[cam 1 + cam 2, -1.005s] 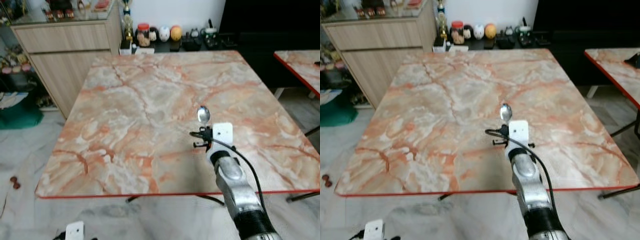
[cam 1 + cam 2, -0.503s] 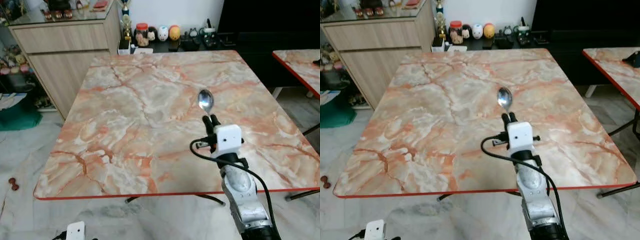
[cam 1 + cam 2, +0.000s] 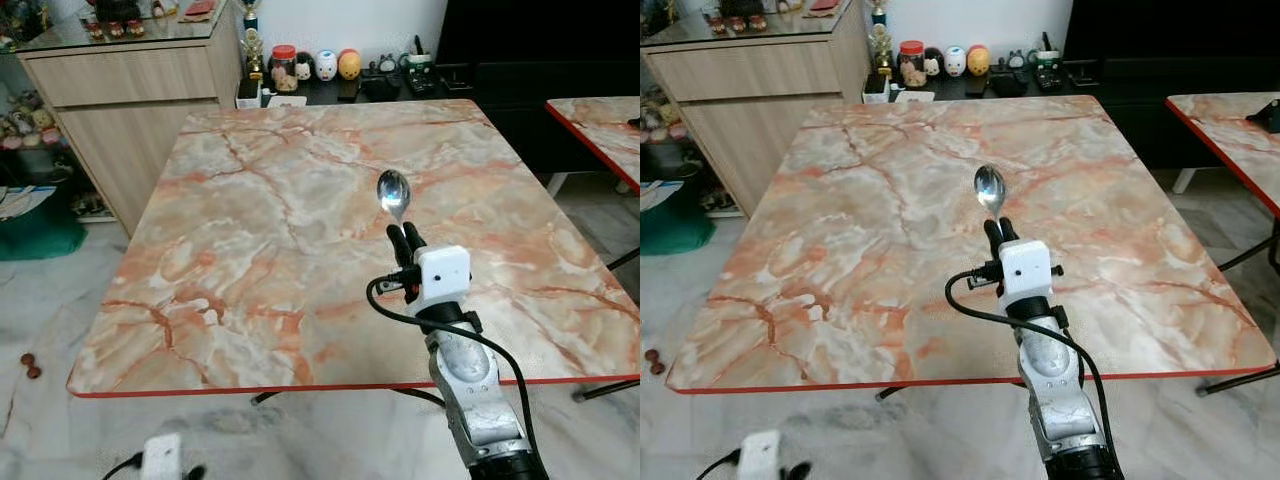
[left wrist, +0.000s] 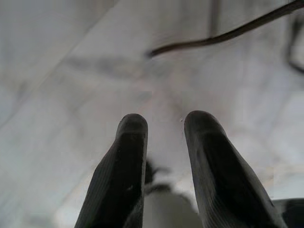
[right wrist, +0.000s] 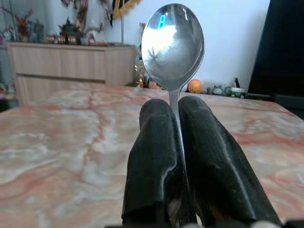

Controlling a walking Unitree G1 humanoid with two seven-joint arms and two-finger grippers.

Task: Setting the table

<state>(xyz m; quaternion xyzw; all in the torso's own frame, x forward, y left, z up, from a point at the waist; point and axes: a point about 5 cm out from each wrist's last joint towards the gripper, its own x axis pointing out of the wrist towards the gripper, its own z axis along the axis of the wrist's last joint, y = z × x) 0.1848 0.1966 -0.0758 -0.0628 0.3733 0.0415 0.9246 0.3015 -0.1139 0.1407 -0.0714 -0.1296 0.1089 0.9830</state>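
Above the near half of the square, pink-and-orange marbled worktop [image 3: 260, 240] with its thin red edge, toward the right-hand side, the right claw [image 3: 402, 236] is raised on its silver arm, white camera block and black cable just behind the fingers. Its two long black fingers [image 5: 152, 156] are pressed together on the handle of a shiny silver metal spoon [image 3: 392, 192]; the spoon stands upright, bowl uppermost, clear of the worktop surface, with only the bowl and a short neck showing past the fingertips. In the right wrist view the bowl mirrors a bright room. Left claw [image 4: 164, 124]: hangs low beside the robot, below the near edge of the worktop, fingers parted a little with nothing between them, pale marbled floor tiles [image 4: 71, 71] and a dark table leg beneath it. Beyond the far left corner of the worktop: a light wooden sideboard [image 3: 130, 90] with drawers, small items on top. Past the far edge: a low black shelf [image 3: 400, 85] against the white wall carrying a red-lidded jar [image 3: 286, 66], a white round figurine [image 3: 327, 65] and an orange round figurine [image 3: 349, 65]. Off the right edge: the corner of a second marbled, red-edged table [image 3: 600, 125], well apart. Dark green object [image 3: 35, 230] on the floor by the sideboard.
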